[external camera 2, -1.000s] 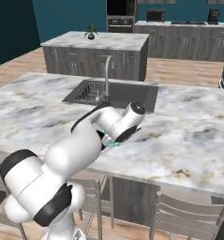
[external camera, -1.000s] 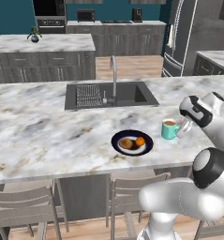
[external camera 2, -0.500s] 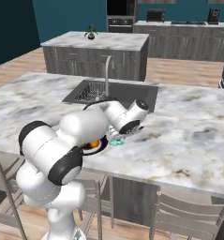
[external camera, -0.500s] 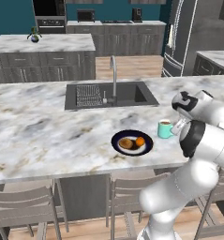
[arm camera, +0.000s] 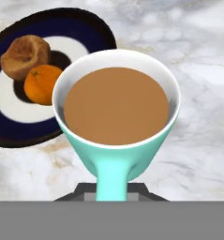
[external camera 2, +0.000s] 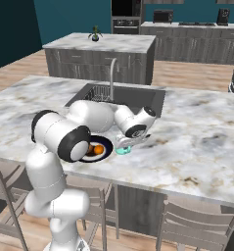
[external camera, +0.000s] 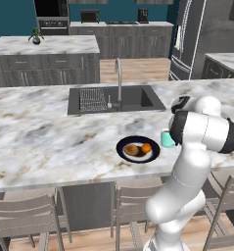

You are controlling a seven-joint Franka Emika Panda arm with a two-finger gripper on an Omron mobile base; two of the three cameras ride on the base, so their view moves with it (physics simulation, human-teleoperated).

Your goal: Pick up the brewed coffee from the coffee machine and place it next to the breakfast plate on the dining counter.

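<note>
Since a moment ago the arm has swung further in over the long white-grey marbled counter (external camera: 50, 142), bringing the small teal mug of brown coffee (external camera: 166, 138) closer to the round dark navy plate (external camera: 137, 149).

From the left base view, the mug sits just right of the plate, partly hidden behind the arm's white elbow. The plate carries a brownish bread piece (external camera: 131, 149) and a small orange piece (external camera: 146, 147). Behind it lies the dark inset sink (external camera: 138, 98).

From the right base view, the pincer (external camera 2: 123, 147) points down with the mug (external camera 2: 122, 150) beneath it, just beside the plate (external camera 2: 105, 149).

In the hand view, the pincer is pinching the mug (arm camera: 116, 115) by its handle; the mug is upright and full, the plate (arm camera: 19, 75) close alongside.
</note>
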